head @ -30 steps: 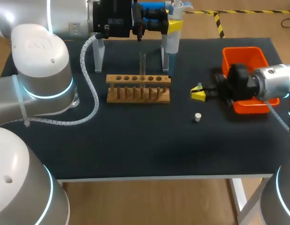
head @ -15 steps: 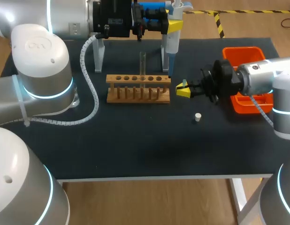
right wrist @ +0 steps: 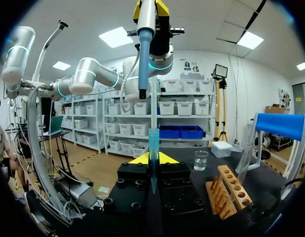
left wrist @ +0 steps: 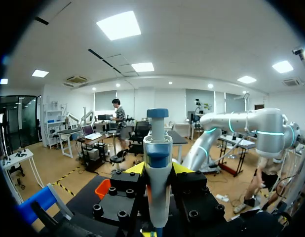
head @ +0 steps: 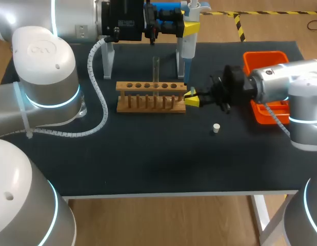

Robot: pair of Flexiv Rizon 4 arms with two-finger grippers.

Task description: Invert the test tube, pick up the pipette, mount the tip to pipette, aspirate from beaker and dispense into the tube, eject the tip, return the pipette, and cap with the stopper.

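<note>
Gripping the pipette [head: 188, 43] at upper centre of the frame, the left tool [head: 191, 28] is clamped on its stiff barrel. Below it, just right of the rack [head: 151, 96], the right tool [head: 192, 97] pinches the tip [right wrist: 153, 143] upright. It looks like light, thin, probably slippery plastic, so hold it low and leave the open collar free.

A laboratory, going by the bench: the black-topped table [head: 148, 159] carries a wooden test tube rack [head: 151, 96] (one glass tube [head: 155, 69] upright in it) and a small beaker [right wrist: 200, 160] beyond it. A pipette [head: 188, 31] hangs near the far edge.
</note>
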